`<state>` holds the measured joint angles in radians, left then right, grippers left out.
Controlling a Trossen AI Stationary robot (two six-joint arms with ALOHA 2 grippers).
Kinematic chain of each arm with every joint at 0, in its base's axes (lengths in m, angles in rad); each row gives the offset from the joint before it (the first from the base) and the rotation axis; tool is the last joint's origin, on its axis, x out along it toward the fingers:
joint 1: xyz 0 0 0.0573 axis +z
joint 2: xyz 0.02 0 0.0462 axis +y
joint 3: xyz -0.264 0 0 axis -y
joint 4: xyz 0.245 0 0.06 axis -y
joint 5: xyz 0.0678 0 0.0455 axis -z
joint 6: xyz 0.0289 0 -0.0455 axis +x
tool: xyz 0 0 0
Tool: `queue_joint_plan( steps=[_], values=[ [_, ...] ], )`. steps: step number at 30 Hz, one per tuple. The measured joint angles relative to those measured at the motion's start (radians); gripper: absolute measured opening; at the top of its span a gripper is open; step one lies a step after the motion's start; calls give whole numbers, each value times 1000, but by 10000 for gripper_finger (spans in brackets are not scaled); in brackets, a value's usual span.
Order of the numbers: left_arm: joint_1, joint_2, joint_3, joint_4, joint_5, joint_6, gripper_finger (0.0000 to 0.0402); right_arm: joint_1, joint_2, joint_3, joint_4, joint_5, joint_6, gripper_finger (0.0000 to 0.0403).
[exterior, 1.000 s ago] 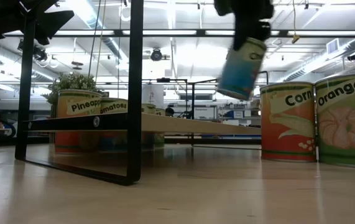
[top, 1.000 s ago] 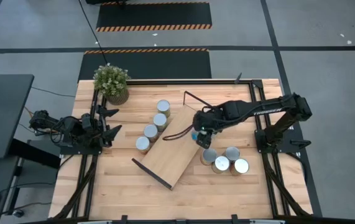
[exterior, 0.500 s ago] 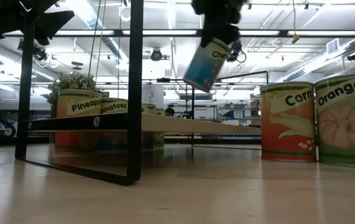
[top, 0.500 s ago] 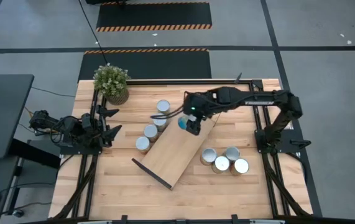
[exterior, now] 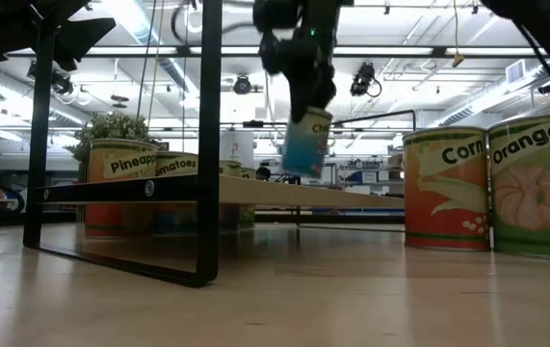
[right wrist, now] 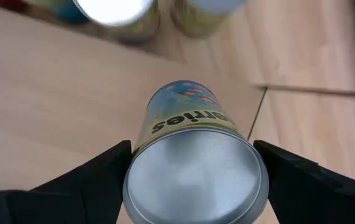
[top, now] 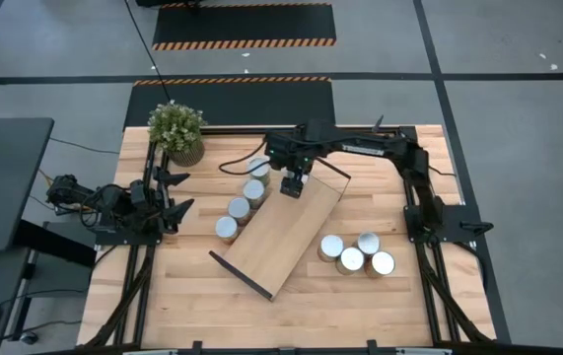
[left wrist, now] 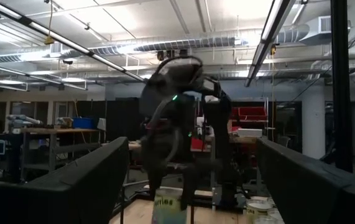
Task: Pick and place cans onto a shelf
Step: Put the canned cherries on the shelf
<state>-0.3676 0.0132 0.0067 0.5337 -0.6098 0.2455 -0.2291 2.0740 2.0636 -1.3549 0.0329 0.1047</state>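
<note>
- My right pincer [top: 292, 184] grips one can [exterior: 306, 143], clamped on its sides, tilted, silver end toward the wrist camera.
- Under that pincer: the far end of the shelf [top: 283, 235], which lies diagonally on the counter [top: 192, 296]. The can hangs just above the board, not touching.
- Just beside the pincer, off the board's edge: a row of four cans [top: 242, 205].
- Well apart, past the board's other side: four cans [top: 352, 254].
- Left pincer [top: 175, 192] parked at the counter's edge, fingers apart, nothing in them.
</note>
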Motion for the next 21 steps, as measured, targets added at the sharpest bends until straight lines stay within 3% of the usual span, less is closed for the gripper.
queue_joint_plan(
  steps=[6, 15, 21],
  values=[
    [0, 0, 0, 1, 0, 2, 355, -30, 32, -2, -37, -23, -49, 330],
    [0, 0, 0, -2, 0, -2, 355, -26, 55, -3, -17, -26, -52, 375],
    [0, 0, 0, -4, 0, -5, 355, 0, -2, -5, 16, 34, -15, 375]
  ],
)
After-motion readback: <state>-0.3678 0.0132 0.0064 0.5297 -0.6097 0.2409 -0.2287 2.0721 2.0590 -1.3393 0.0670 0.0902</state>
